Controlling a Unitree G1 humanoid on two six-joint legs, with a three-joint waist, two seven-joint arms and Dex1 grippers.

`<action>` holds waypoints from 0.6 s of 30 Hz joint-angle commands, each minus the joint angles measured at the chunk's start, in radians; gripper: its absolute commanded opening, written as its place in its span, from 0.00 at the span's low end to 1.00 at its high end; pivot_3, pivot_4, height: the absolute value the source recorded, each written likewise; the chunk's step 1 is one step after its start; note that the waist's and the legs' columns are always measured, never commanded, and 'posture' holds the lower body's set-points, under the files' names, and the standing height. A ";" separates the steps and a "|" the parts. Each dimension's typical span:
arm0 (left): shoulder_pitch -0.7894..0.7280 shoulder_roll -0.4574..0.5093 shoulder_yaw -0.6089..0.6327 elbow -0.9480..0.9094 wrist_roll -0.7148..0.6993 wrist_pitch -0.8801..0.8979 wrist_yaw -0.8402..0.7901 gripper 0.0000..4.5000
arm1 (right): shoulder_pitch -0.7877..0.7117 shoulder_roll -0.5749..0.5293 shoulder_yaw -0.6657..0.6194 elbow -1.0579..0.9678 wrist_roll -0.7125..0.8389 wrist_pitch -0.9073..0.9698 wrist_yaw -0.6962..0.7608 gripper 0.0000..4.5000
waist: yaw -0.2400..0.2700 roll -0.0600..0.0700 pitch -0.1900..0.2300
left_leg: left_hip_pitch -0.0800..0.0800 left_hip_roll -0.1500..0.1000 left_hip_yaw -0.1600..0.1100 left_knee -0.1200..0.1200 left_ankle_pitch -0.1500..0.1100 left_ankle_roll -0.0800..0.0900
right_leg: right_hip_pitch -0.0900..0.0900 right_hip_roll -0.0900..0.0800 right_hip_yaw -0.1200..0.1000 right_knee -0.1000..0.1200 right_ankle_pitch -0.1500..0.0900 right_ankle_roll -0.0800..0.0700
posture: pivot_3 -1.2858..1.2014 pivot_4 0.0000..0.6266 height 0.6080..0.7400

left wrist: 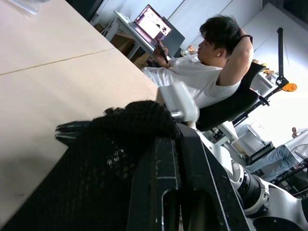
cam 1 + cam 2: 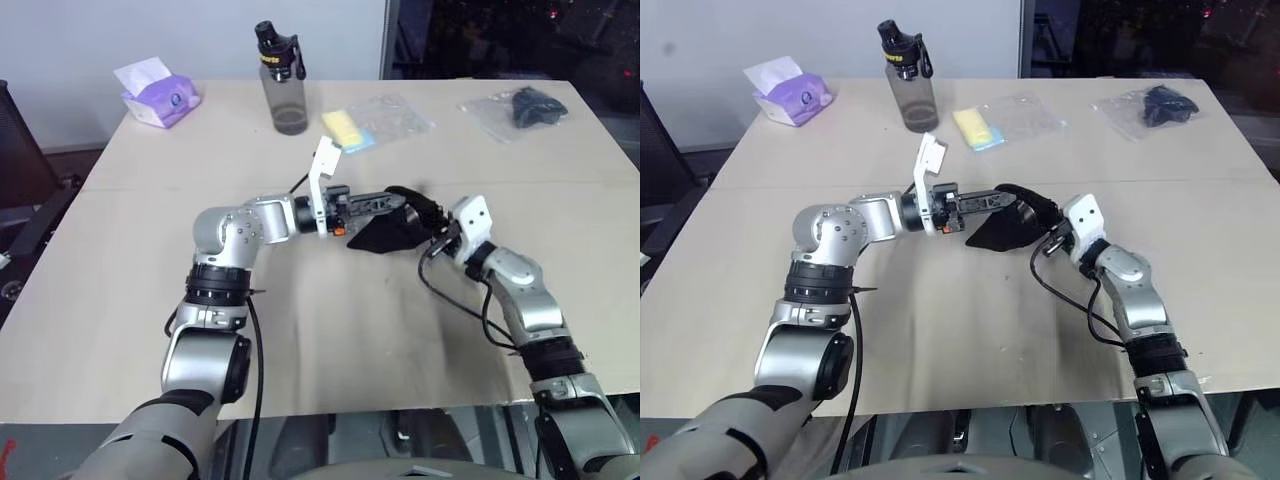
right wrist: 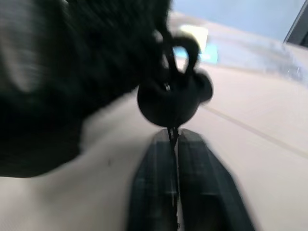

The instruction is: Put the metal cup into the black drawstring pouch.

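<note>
Left gripper (image 2: 400, 201) clamping black drawstring pouch (image 2: 390, 232), right gripper (image 3: 174, 139) pinching cord (image 3: 172, 137)

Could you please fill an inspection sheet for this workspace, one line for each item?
Surface: beige table.
Job's things: black drawstring pouch held above the table; metal cup partly visible in the pouch.
Clutter: grey bottle, purple tissue pack, yellow item in clear plastic, dark bundle in plastic.
Grippers: left gripper shut on pouch fabric; right gripper shut on the pouch's cord.
Cables: black cable along right arm.
Surroundings: seated person, laptop.
</note>
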 commanded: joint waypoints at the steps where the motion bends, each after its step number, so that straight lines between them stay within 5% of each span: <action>1: 0.001 0.001 0.026 -0.051 -0.023 -0.002 0.004 0.00 | -0.039 0.001 -0.065 -0.002 -0.005 -0.048 -0.066 0.02 | 0.000 0.000 0.000 | 0.000 0.000 0.000 0.000 0.000 0.000 | 0.000 0.000 0.000 0.000 0.000 0.000 | 0.52 0.24 1.00; 8: 0.037 0.007 0.047 -0.090 -0.068 0.029 -0.007 0.00 | -0.118 -0.048 -0.151 0.004 -0.018 -0.093 -0.149 0.02 | 0.001 0.000 0.000 | 0.000 0.000 0.000 0.000 0.000 0.000 | 0.000 0.000 0.000 0.000 0.000 0.000 | 0.52 0.24 1.00; 11: 0.051 0.026 0.052 -0.098 -0.081 0.036 -0.024 0.18 | -0.167 -0.074 -0.171 -0.011 -0.015 -0.100 -0.157 0.00 | -0.001 0.000 0.000 | 0.000 0.000 0.000 0.000 0.000 0.000 | 0.000 0.000 0.000 0.000 0.000 0.000 | 0.52 0.24 1.00; 16: 0.054 0.088 0.007 -0.080 -0.003 -0.015 -0.026 0.70 | -0.247 -0.103 -0.170 -0.095 0.002 -0.070 -0.131 0.00 | -0.003 0.000 0.000 | 0.000 0.000 0.000 0.000 0.000 0.000 | 0.000 0.000 0.000 0.000 0.000 0.000 | 0.52 0.24 1.00; 18: 0.051 0.123 -0.026 -0.067 0.046 -0.063 -0.053 0.70 | -0.266 -0.105 -0.164 -0.128 0.005 -0.046 -0.126 0.00 | -0.003 0.000 0.000 | 0.000 0.000 0.000 0.000 0.000 0.000 | 0.000 0.000 0.000 0.000 0.000 0.000 | 0.52 0.24 1.00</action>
